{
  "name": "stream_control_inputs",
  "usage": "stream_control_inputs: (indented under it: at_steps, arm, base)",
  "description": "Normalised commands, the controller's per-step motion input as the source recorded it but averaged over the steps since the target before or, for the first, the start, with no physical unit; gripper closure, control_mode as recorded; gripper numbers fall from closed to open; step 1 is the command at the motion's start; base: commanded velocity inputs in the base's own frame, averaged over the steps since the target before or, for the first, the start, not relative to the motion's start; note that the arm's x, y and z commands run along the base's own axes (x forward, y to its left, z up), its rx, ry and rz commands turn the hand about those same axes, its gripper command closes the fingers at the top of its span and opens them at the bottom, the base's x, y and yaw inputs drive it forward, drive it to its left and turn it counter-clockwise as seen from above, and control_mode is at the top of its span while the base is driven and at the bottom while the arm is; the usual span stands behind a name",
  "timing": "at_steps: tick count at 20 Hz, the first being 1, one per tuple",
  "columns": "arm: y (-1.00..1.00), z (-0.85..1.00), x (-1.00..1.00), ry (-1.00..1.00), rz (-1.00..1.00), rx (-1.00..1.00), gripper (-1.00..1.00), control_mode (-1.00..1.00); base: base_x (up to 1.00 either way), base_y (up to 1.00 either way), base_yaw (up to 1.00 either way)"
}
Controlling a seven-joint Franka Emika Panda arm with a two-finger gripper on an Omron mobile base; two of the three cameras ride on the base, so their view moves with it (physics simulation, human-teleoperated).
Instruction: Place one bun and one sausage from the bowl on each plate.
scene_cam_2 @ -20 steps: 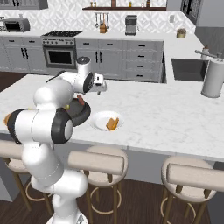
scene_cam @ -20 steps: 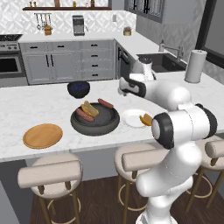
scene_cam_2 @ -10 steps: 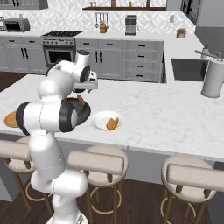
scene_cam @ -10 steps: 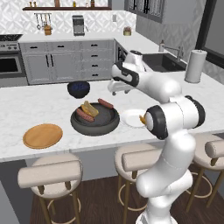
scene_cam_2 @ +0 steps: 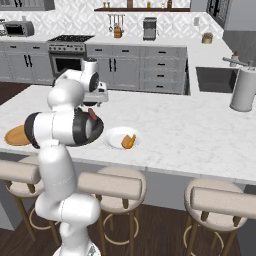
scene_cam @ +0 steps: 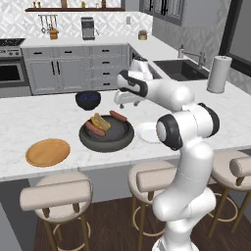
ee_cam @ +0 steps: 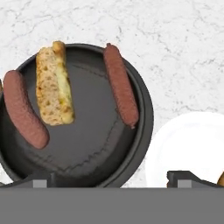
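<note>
**Wrong pick or a rolling sausage are the main risks**

The room is a grey-cabinet kitchen with a stove, a sink and a marble-topped island; 3 stools stand in front. The table point(scene_cam: 44, 115) is smooth white marble, so a dropped sausage would likely roll on it.

The bowl point(ee_cam: 83, 164) sits mid-table and holds 2 sausages and 1 bun. The wooden plate point(scene_cam: 48, 152) lies bare, close by on the bowl's left. The white plate point(scene_cam_2: 114, 136) sits just beside the bowl on the other side and already carries a bun point(scene_cam_2: 129, 141).

The gripper point(scene_cam: 125, 98) hovers above the bowl's far side; its jaws are spread apart and grasp nothing.

My judgement: taking the bowl bun point(ee_cam: 54, 85) to the white plate would double up there. The right sausage point(ee_cam: 120, 85) rests against the sloping wall, so an off-centre pinch could squirt it out onto the table.
</note>
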Motion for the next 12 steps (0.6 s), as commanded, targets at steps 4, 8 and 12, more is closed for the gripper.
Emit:
stream_control_inputs:
  at_steps: [4, 8, 12]
  arm:
    - [0.0, -0.44, 0.23, 0.0, 0.01, -0.05, -1.0, -1.0]
    - [0.07, -0.34, 0.28, 0.0, 0.0, -0.02, -1.0, -1.0]
    - [0.02, -0.47, 0.37, 0.0, 0.04, -0.04, -1.0, -1.0]
  base:
    - [0.0, 0.0, 0.0]
    - [0.0, 0.0, 0.0]
    - [0.0, 0.0, 0.0]
